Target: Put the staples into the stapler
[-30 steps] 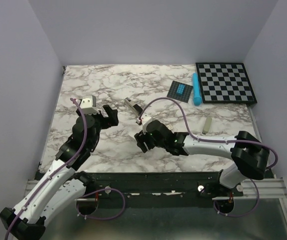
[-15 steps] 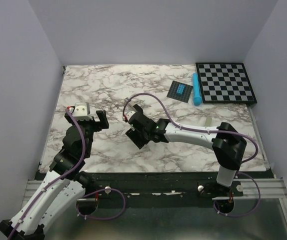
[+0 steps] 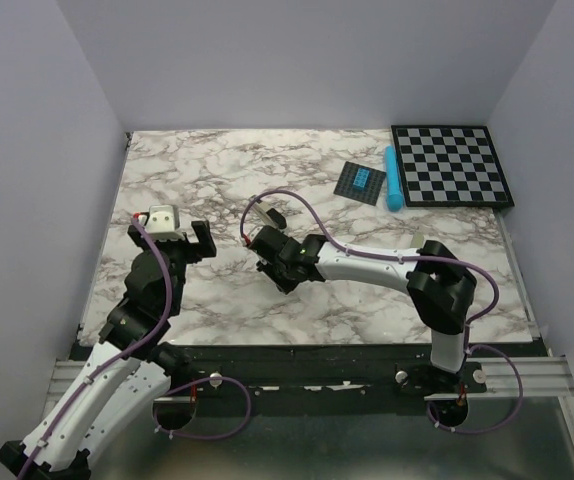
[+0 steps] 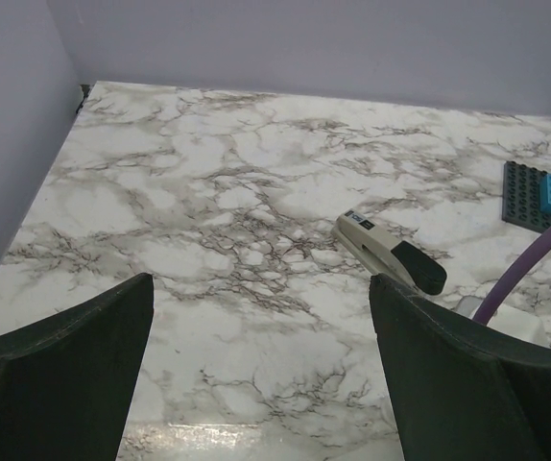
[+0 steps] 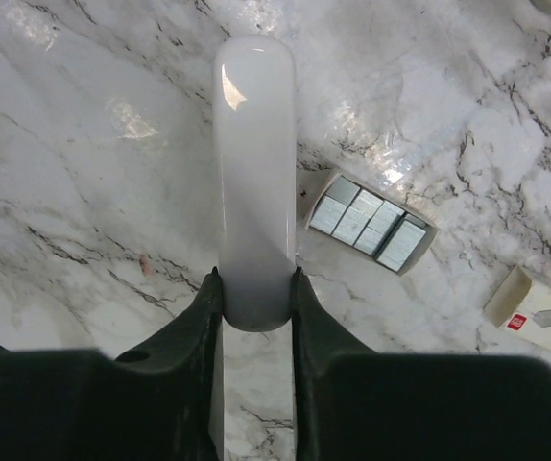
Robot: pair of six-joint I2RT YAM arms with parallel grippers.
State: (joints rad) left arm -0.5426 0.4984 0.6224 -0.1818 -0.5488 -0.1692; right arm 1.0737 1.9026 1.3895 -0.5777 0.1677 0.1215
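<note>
Gripping a white block [image 5: 253,173], right fingers [image 5: 197,331] hang beside the staples [image 5: 370,223].

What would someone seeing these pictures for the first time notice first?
The glossy white oblong bar pinched between the right arm's black fingers fills the right wrist view, with an open tray of silvery staple strips just right of it in that view. From above, the black-and-white checkerboard at the table's far right corner and the cyan cylinder beside it stand out.

Robot lab booth, plain grey walls [image 3: 27,150], marble-print tabletop [image 3: 217,165]
</note>
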